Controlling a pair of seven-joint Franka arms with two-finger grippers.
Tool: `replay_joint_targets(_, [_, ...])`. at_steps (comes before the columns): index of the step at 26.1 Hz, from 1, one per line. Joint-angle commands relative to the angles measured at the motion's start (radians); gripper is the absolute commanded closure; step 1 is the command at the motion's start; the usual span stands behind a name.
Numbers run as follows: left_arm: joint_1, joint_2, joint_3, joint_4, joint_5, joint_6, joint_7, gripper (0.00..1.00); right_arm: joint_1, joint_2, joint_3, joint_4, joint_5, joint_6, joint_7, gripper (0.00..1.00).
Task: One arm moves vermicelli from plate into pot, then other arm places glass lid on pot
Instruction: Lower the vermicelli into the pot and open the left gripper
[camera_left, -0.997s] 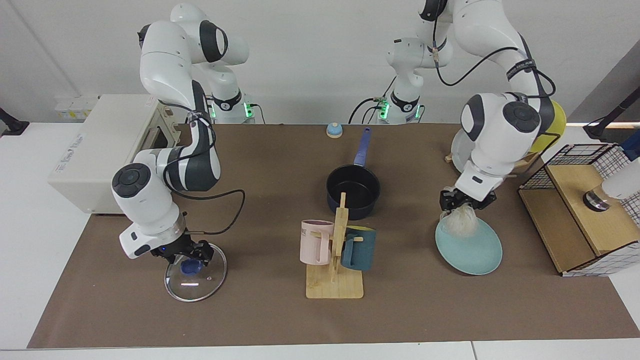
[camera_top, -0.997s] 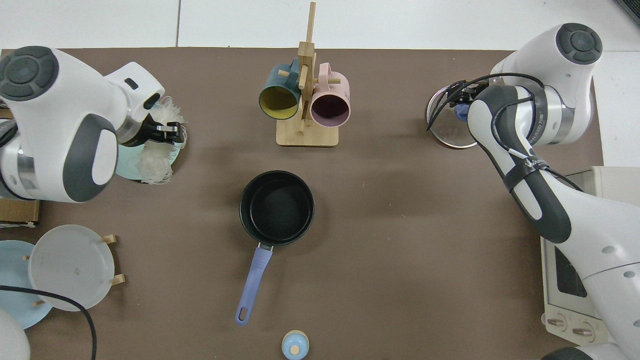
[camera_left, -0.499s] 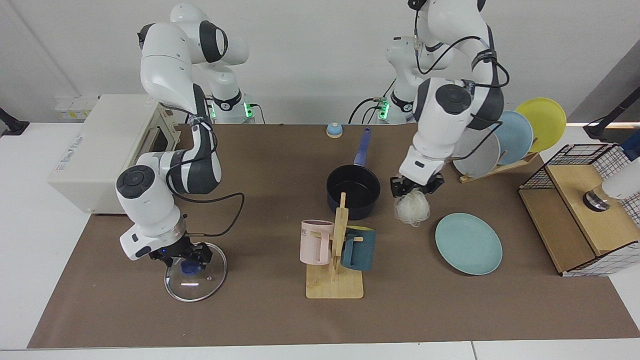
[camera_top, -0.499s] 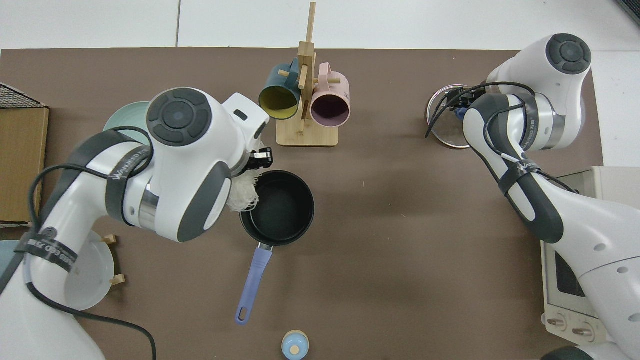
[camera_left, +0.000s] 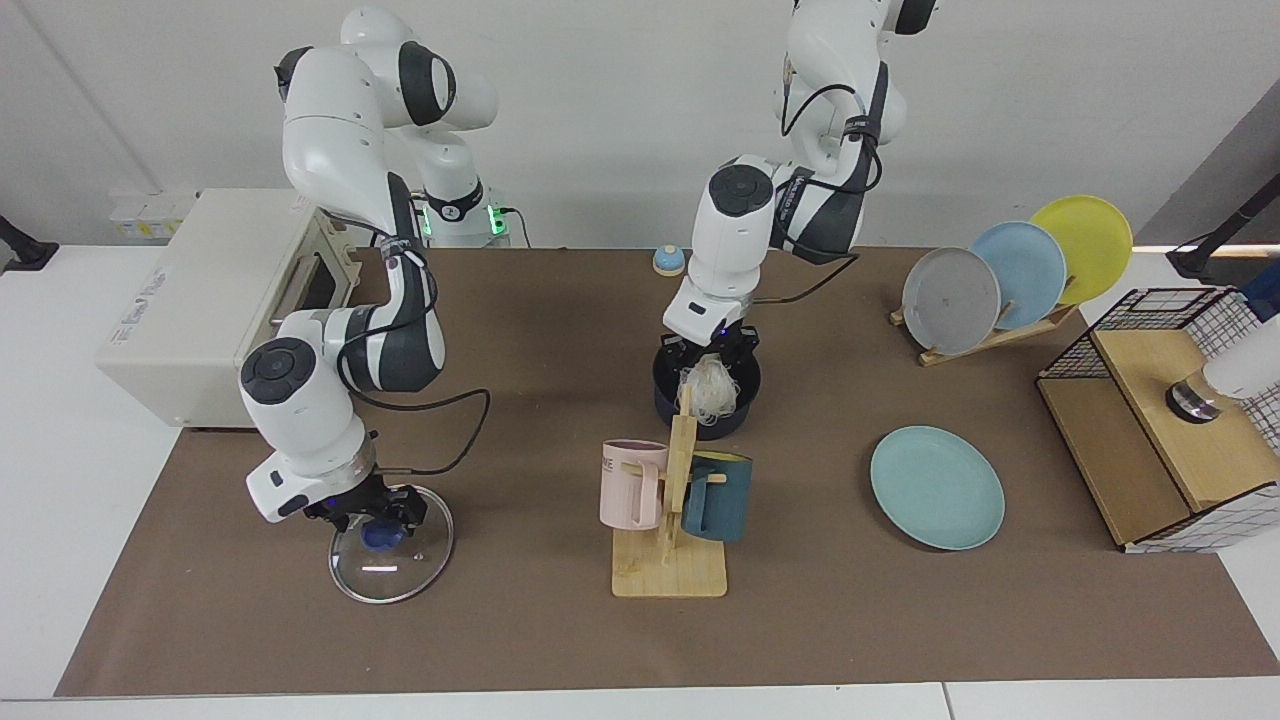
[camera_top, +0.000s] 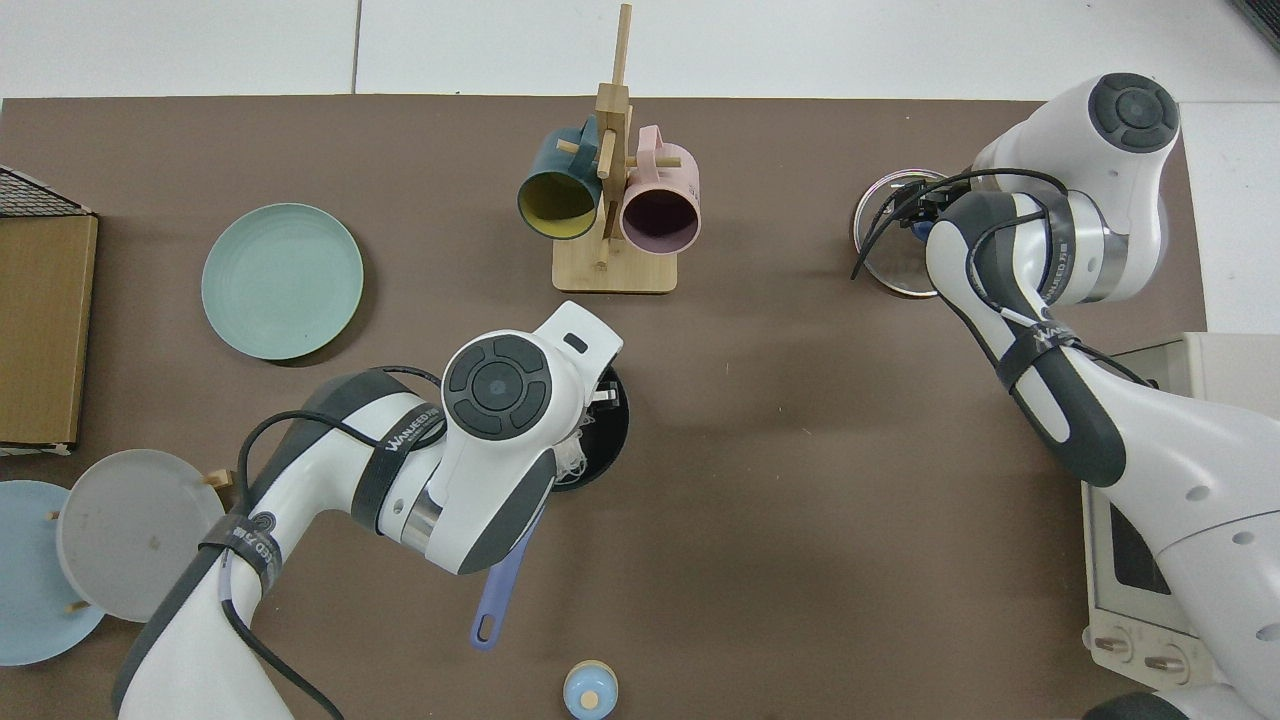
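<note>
The left gripper (camera_left: 712, 352) hung directly over the pot (camera_left: 706, 392) near the middle of the brown table mat (camera_left: 560, 620), its fingers clamped on the vermicelli (camera_left: 710, 388), whose pale strands dangled down into the pot's mouth. In the top view the left arm's wrist covered most of the pot (camera_top: 606, 436), leaving only part of the dark rim, the blue handle and a few wisps of noodle in sight. The teal plate (camera_left: 937, 487) lay bare on the mat, well apart from the pot. At the other end of the table the right gripper (camera_left: 378, 511) sat low over the glass lid (camera_left: 391, 546), which lay flat on the mat, with its fingers at either side of the blue knob; whether they gripped it could not be made out. A wooden mug rack (camera_left: 672, 520) holding a pink and a dark teal mug stood just in front of the pot.
</note>
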Motion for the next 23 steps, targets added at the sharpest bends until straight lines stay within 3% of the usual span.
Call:
replay_joint_targets(1, [-0.007, -0.058, 0.010, -0.078, 0.063, 0.032, -0.004, 1.00, -0.013, -0.004, 0.014, -0.026, -0.013, 0.028, -0.021, 0.01])
replay_joint_targets(3, [-0.001, -0.058, 0.010, -0.081, 0.067, 0.031, -0.001, 1.00, -0.013, -0.004, 0.014, -0.026, -0.014, 0.032, -0.023, 0.01])
replay_joint_targets(4, [0.000, -0.058, 0.010, -0.080, 0.067, 0.028, 0.002, 0.66, -0.013, -0.004, 0.014, -0.026, -0.014, 0.038, -0.023, 0.01])
replay_joint_targets(5, [0.000, -0.058, 0.010, -0.080, 0.067, 0.028, 0.002, 0.03, -0.009, -0.004, 0.014, -0.026, -0.017, 0.043, -0.021, 0.02])
replay_joint_targets(7, [0.000, -0.058, 0.011, -0.071, 0.069, 0.015, -0.001, 0.00, -0.001, -0.004, 0.014, -0.026, -0.017, 0.043, -0.021, 0.05])
replay_joint_targets(10, [0.005, -0.075, 0.027, -0.057, 0.069, -0.004, 0.011, 0.00, 0.000, -0.004, 0.014, -0.026, -0.020, 0.043, -0.046, 0.32])
replay_joint_targets(13, [0.046, -0.098, 0.030, -0.019, 0.069, -0.058, 0.072, 0.00, 0.003, -0.004, 0.014, -0.026, -0.072, 0.045, -0.122, 0.89])
replay_joint_targets(14, [0.065, -0.102, 0.030, -0.003, 0.071, -0.078, 0.109, 0.00, 0.000, -0.004, 0.016, -0.026, -0.088, 0.045, -0.130, 0.98])
replay_joint_targets(17, [0.111, -0.102, 0.031, 0.066, 0.075, -0.147, 0.248, 0.00, -0.004, -0.004, 0.016, -0.026, -0.094, 0.052, -0.136, 1.00])
replay_joint_targets(23, [0.192, -0.102, 0.031, 0.142, 0.081, -0.199, 0.342, 0.00, -0.001, -0.027, 0.019, -0.011, -0.090, 0.037, -0.167, 1.00])
